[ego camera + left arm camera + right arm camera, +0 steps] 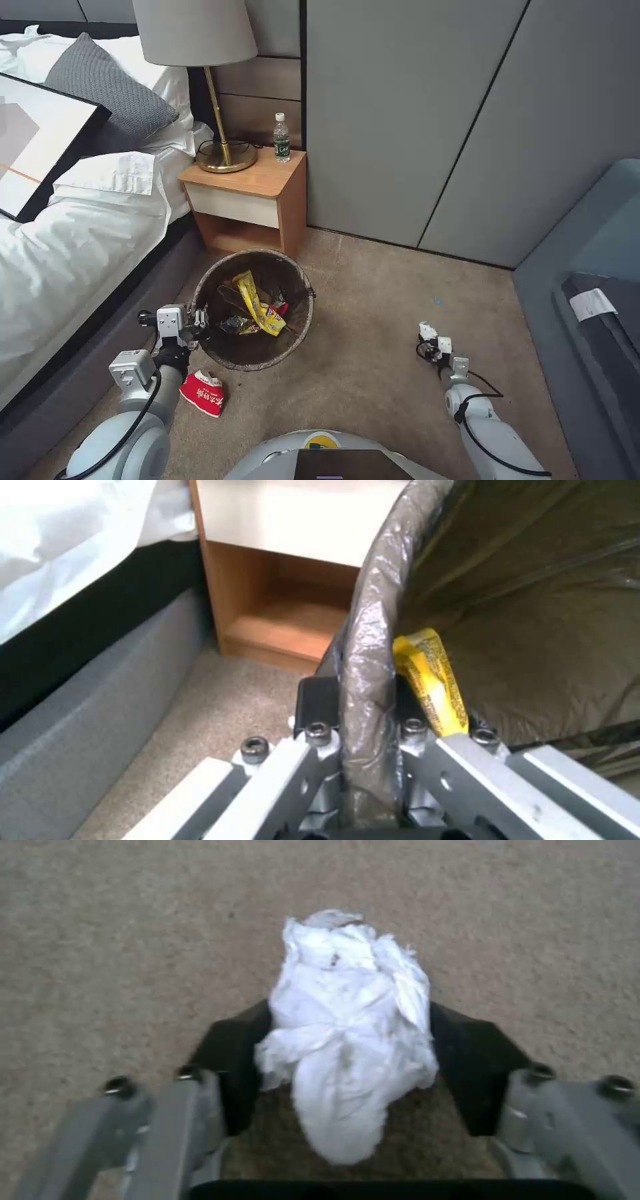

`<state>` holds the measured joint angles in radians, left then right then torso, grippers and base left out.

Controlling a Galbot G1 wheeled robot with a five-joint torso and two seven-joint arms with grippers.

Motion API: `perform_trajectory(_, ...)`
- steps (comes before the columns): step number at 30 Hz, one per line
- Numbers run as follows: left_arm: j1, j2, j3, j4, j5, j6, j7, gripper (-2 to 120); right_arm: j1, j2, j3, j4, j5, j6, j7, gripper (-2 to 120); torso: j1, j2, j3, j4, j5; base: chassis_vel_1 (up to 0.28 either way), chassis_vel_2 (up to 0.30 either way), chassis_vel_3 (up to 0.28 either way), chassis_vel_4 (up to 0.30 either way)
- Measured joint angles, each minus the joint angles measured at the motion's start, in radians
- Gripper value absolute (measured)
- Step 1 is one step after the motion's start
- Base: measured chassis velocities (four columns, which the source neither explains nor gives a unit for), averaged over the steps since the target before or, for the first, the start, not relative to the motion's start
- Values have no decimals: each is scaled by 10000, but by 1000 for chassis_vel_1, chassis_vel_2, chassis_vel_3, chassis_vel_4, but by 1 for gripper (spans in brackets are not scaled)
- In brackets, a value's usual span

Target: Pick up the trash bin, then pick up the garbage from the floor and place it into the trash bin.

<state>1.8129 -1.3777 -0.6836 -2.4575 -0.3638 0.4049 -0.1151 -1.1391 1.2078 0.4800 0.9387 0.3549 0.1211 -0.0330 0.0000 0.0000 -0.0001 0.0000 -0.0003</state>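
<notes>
The trash bin (301, 327) stands on the carpet in front of the nightstand, its dark bag folded over the rim (380, 595). My left gripper (199, 320) is shut on that rim at the bin's left side, one finger inside and one outside (360, 697). Inside the bin lie a yellow wrapper (257, 303) (430, 680) and other litter. A crushed red-and-white cup (203, 393) lies on the floor just below the left gripper. My right gripper (432, 340) is low over the carpet to the bin's right, closing (353, 1027) on a crumpled white tissue (350, 1040).
A wooden nightstand (250, 187) with a brass lamp (223, 157) and a water bottle (282, 138) stands behind the bin. The bed (80, 220) runs along the left, a grey sofa (600, 300) along the right. Open carpet (373, 293) lies between.
</notes>
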Motion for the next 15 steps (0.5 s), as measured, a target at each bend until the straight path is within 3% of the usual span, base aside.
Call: perform_trajectory(15, -50, 22, -7, 36, -6, -6, 4, 2, 19, 26, -29, -41, 84, 24, 33, 0, 0, 0, 1, -1, 4, 0, 0, 0, 0)
